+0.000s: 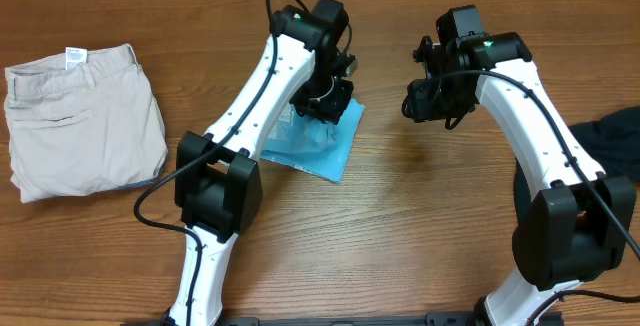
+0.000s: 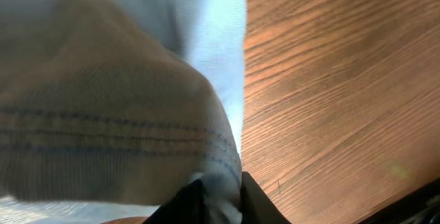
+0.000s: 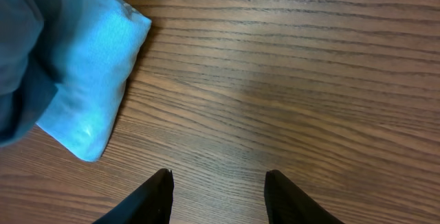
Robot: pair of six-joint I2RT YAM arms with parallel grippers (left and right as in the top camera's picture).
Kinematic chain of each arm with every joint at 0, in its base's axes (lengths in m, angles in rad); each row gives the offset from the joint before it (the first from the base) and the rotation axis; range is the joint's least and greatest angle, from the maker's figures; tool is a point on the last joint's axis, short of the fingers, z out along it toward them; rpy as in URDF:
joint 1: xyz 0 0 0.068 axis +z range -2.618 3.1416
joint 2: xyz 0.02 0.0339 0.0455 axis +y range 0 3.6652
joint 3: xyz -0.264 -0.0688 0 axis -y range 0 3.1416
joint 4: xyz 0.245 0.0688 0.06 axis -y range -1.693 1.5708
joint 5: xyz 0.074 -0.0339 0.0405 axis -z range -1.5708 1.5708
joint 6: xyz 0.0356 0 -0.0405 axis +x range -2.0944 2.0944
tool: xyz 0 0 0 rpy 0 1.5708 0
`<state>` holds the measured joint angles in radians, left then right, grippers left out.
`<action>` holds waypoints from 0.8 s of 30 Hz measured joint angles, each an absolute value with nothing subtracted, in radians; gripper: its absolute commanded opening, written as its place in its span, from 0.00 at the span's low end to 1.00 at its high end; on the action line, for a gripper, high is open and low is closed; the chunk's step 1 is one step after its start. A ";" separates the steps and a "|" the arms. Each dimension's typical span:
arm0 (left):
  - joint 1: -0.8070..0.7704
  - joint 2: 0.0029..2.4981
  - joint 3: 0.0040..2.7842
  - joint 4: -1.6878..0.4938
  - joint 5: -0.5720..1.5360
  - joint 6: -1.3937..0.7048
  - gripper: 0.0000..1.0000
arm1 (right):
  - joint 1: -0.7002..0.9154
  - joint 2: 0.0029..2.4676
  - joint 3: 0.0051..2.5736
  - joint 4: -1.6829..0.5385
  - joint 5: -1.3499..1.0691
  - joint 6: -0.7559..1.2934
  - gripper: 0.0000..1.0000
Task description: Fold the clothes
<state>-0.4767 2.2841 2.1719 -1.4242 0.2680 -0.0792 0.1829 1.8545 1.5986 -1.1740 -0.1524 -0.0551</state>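
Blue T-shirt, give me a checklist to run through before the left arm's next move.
1. Left jaws pinching the blue T-shirt: ok, cloth sits between them.
2. Right jaws open and empty: ok.
3. Right jaws off the shirt, over bare table: ok.
4. Beige shorts folded, apart at the left: ok.
5. Black garment apart at the right edge: ok.
6. Shirt's fold neat: cannot tell, the arm hides much of it.

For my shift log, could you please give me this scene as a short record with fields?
shorts: folded, left end of table
T-shirt: light blue, folded, mid-table
black garment: right edge, partly behind right arm
left pincer: pinching T-shirt cloth
right pincer: open, empty, over bare wood
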 measured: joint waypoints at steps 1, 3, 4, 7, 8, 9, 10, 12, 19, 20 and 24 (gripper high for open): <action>-0.482 2.285 2.172 -1.424 0.270 -0.079 0.40 | 0.183 1.855 1.599 -1.174 -0.152 -0.055 0.47; -0.493 2.286 2.172 -1.422 0.292 -0.060 0.45 | 0.183 1.855 1.599 -1.173 -0.152 -0.056 0.47; -0.498 2.286 2.172 -1.421 0.302 -0.046 0.46 | 0.183 1.855 1.599 -1.174 -0.152 -0.056 0.47; -0.517 2.286 2.172 -1.424 0.309 -0.013 0.46 | 0.183 1.855 1.599 -1.174 -0.152 -0.056 0.48; -0.519 2.286 2.172 -1.426 0.302 -0.010 0.46 | 0.183 1.855 1.599 -1.174 -0.152 -0.056 0.50; -0.519 2.286 2.172 -1.427 0.295 -0.008 0.45 | 0.183 1.855 1.599 -1.174 -0.152 -0.056 0.50; -0.518 2.286 2.172 -1.429 0.289 -0.007 0.45 | 0.183 1.855 1.599 -1.172 -0.152 -0.055 0.52; -0.511 2.286 2.172 -1.428 0.272 -0.006 0.45 | 0.183 1.855 1.599 -1.166 -0.152 -0.055 0.53; -0.412 2.268 2.172 -1.384 0.146 -0.056 0.47 | 0.188 1.855 1.599 -1.122 -0.230 -0.099 0.53; -0.389 2.262 2.172 -1.373 0.136 -0.071 0.47 | 0.192 1.855 1.599 -1.113 -0.242 -0.109 0.53; -0.286 2.252 2.172 -1.335 0.109 -0.129 0.49 | 0.245 1.855 1.599 -1.066 -0.276 -0.156 0.55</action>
<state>-0.2855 2.2520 2.1719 -1.3346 0.1093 -0.1287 0.2455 1.8545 1.5986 -1.0664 -0.2756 -0.1562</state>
